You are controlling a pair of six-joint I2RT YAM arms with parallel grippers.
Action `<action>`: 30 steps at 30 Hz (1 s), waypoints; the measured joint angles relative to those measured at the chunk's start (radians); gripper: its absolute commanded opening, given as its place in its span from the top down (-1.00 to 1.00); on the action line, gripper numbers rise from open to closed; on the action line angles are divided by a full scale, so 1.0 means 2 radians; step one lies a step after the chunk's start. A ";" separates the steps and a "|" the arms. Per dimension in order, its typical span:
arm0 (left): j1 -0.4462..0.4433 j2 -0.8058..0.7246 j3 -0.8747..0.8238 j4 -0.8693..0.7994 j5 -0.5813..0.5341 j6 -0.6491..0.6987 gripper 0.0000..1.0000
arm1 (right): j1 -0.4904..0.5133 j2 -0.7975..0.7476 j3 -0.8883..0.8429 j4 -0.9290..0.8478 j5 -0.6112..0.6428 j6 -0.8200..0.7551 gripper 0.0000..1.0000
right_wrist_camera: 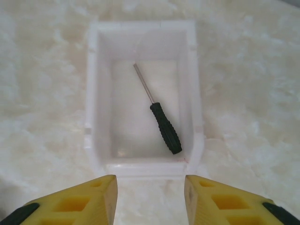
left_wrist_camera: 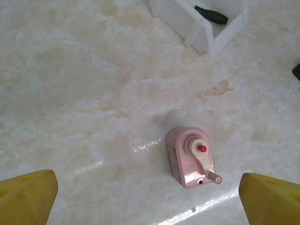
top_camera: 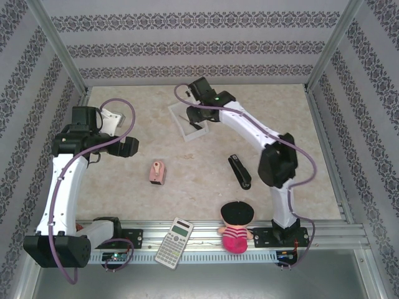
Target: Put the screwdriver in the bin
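Note:
The screwdriver point(right_wrist_camera: 159, 112) lies flat on the floor of the white bin point(right_wrist_camera: 92, 93), black handle toward the near right corner, thin shaft pointing to the far left. Its handle point(left_wrist_camera: 212, 15) also peeks out of the bin point(left_wrist_camera: 201, 35) in the left wrist view. My right gripper point(right_wrist_camera: 151, 199) hovers open just above the bin's near wall, nothing between its yellow fingers. From above, the right gripper point(top_camera: 201, 117) sits over the bin point(top_camera: 181, 121) at the back middle. My left gripper point(left_wrist_camera: 147, 194) is open above bare table, left of centre point(top_camera: 128, 146).
A pink hand-crank sharpener point(left_wrist_camera: 192, 157) lies on the table below the left gripper, also visible from above point(top_camera: 157, 172). A black stapler point(top_camera: 239, 171) lies right of centre. A calculator point(top_camera: 174, 242) and a plush doll point(top_camera: 236, 225) rest at the front rail.

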 measured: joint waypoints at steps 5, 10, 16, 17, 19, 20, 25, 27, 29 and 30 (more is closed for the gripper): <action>0.000 0.001 -0.007 0.027 -0.004 -0.014 -0.99 | -0.010 -0.155 -0.165 0.073 -0.008 0.023 -0.21; -0.001 0.001 -0.059 0.090 -0.025 -0.042 -0.99 | -0.068 -0.292 -0.328 0.146 -0.010 0.046 -0.88; -0.003 0.008 -0.123 0.172 -0.064 -0.076 -0.99 | -0.145 -0.390 -0.465 0.206 0.010 0.047 -0.96; -0.003 0.012 -0.129 0.186 -0.070 -0.081 -0.99 | -0.154 -0.402 -0.481 0.214 0.013 0.044 -0.96; -0.003 0.016 -0.140 0.212 -0.081 -0.090 -0.99 | -0.170 -0.422 -0.505 0.228 0.017 0.037 -0.96; -0.003 0.017 -0.148 0.228 -0.088 -0.096 -0.99 | -0.178 -0.432 -0.520 0.240 0.020 0.034 -0.96; -0.003 0.008 -0.193 0.301 -0.109 -0.119 -0.99 | -0.201 -0.480 -0.596 0.304 0.039 0.008 -0.97; -0.003 0.001 -0.215 0.332 -0.115 -0.130 -0.99 | -0.209 -0.496 -0.634 0.337 0.051 -0.001 -0.96; -0.003 -0.003 -0.237 0.369 -0.118 -0.141 -0.99 | -0.223 -0.509 -0.671 0.365 0.054 -0.007 -0.96; -0.003 -0.003 -0.245 0.384 -0.119 -0.145 -0.99 | -0.231 -0.512 -0.683 0.377 0.054 -0.009 -0.97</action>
